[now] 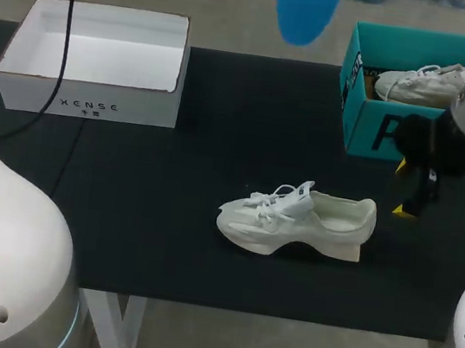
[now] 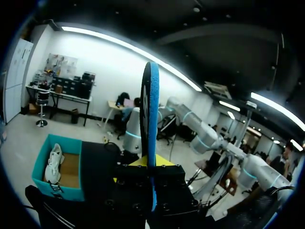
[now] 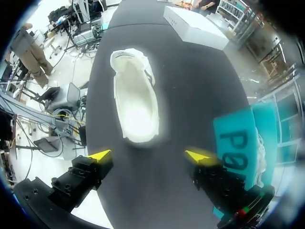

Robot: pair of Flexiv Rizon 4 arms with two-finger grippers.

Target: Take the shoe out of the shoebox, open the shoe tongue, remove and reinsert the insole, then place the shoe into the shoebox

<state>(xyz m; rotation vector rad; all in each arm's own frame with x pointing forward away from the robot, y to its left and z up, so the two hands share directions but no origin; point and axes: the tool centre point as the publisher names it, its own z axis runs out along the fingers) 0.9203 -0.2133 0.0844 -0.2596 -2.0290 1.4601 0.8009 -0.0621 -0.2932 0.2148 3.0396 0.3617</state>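
Left gripper [image 2: 151, 181] is closed on the blue insole [image 2: 150, 109], which stands upright and edge-on out of its jaws, held clear of the table [image 1: 162, 234]. Right gripper [image 3: 147, 155] is spread wide and holds nothing. The white shoe [image 3: 137, 102] stands on its sole just ahead of it, untouched, and the teal shoebox [image 3: 238, 143] sits beside it. Judgement: the insole looks thin, light and flexible, so it is best gripped near one end and fed in toe-first. The shoe appears light and soft-sided, best steadied at the heel collar.
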